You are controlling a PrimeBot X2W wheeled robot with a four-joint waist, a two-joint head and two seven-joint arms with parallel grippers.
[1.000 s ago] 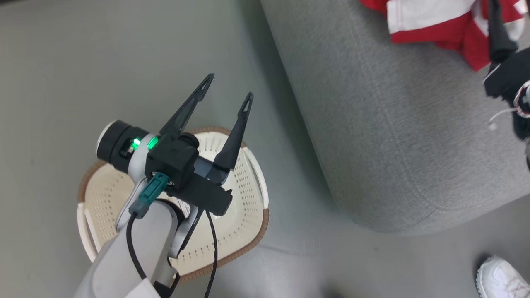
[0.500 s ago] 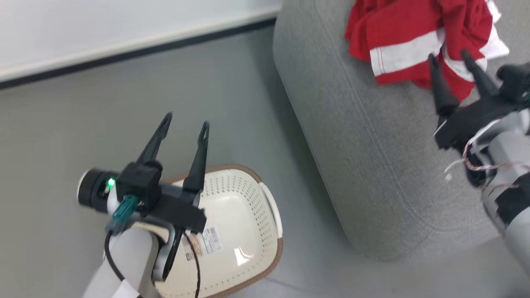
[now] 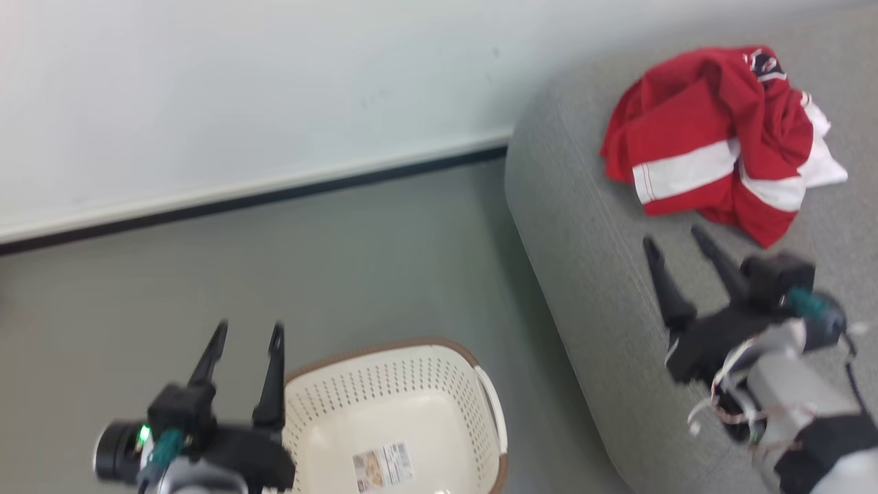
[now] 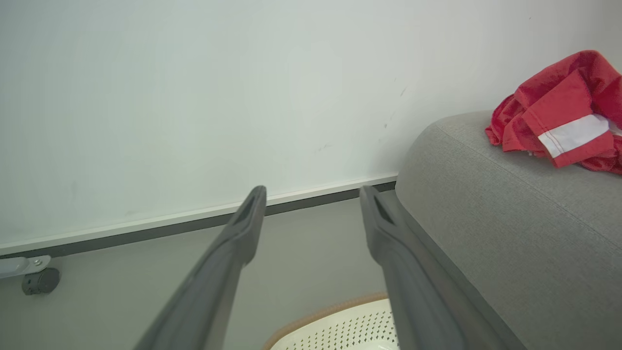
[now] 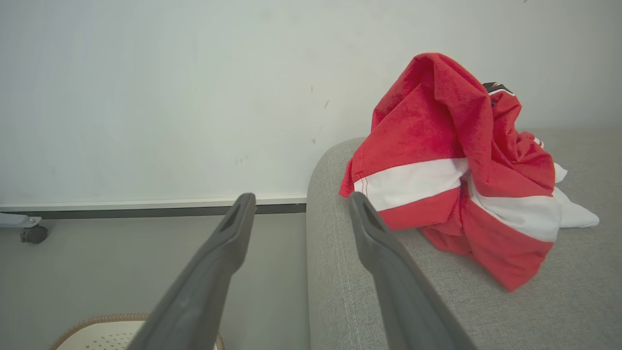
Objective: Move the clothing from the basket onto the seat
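The red clothing [image 3: 713, 137] with white stripes lies crumpled on the grey seat [image 3: 590, 274], also seen as clothing [image 5: 452, 170] on the seat [image 5: 340, 272] and clothing [image 4: 563, 116] on the seat [image 4: 510, 214]. The cream basket [image 3: 405, 412] stands on the floor to the seat's left, holding just a label. My right gripper [image 3: 675, 239] hovers open over the seat, just short of the clothing, its jaws bare [image 5: 301, 199]. Left of the basket, my left gripper [image 3: 248, 329] is open and holds nothing [image 4: 313, 192].
A white wall [image 3: 240, 89] with a dark skirting strip [image 3: 247, 199] runs behind the grey floor [image 3: 343, 261]. A small caster wheel [image 4: 41, 281] sits at the wall's foot on the left.
The head camera has tilted up, so the wall and all of the clothing come into view. My right gripper has drawn back from the clothing, which stays on the seat.
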